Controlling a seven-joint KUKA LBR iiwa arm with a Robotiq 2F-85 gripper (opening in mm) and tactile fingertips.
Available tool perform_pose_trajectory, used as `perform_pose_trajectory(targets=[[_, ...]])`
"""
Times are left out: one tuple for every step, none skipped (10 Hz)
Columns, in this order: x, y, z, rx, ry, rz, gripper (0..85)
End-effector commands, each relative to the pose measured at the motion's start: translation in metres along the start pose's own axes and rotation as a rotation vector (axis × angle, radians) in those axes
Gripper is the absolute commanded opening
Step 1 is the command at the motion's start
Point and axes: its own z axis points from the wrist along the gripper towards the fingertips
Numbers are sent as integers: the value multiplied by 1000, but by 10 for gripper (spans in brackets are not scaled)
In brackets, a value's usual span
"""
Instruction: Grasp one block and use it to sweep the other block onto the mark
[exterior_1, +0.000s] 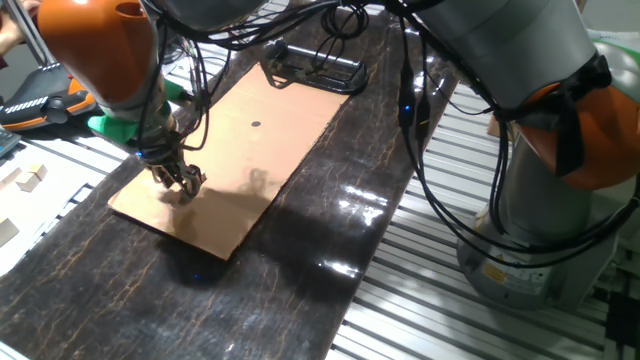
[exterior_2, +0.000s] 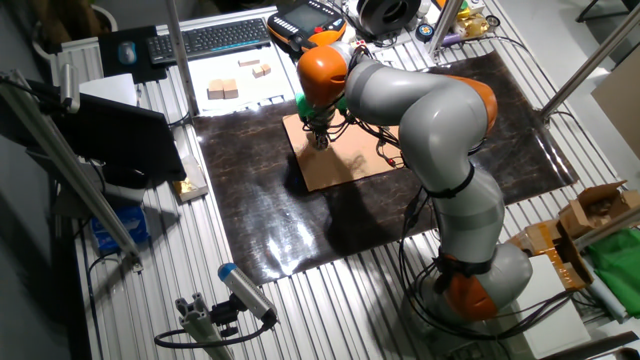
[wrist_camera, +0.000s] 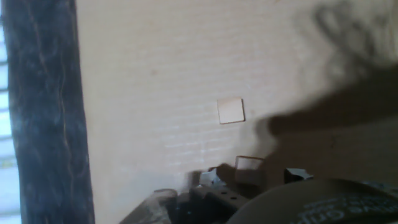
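My gripper (exterior_1: 181, 182) is low over the near left part of a tan cardboard sheet (exterior_1: 262, 150). In the hand view it (wrist_camera: 249, 177) is half open, with a small tan wooden block (wrist_camera: 249, 164) seen between the fingertips. The other tan block (wrist_camera: 231, 111) lies flat on the cardboard a short way beyond that one, apart from it. The mark (exterior_1: 256, 125), a small black dot, is on the cardboard farther back and to the right of the gripper. It does not show in the hand view. In the other fixed view the gripper (exterior_2: 320, 139) is at the cardboard's far left corner.
The cardboard lies on a dark mat (exterior_1: 330, 250) over a slotted metal table. A black wire frame (exterior_1: 315, 70) sits just past the cardboard's far end. Cables (exterior_1: 410, 100) hang beside the arm. Spare wooden blocks (exterior_2: 240, 80) lie on a white sheet off the mat.
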Motion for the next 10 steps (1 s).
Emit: perform_pose_trajectory(targets=[[-2, 0, 2, 5, 1, 44, 553], [-4, 1, 4, 8, 3, 49, 520], [-6, 2, 5, 13, 2, 51, 470], [-6, 2, 5, 14, 0, 54, 440], [-6, 2, 5, 19, -1, 54, 430], [-6, 2, 6, 23, 5, 55, 423], [-5, 2, 7, 25, 9, 54, 420], [-5, 3, 10, 27, 18, 53, 417], [-5, 3, 11, 27, 21, 48, 410], [-5, 3, 11, 31, 22, 47, 397]])
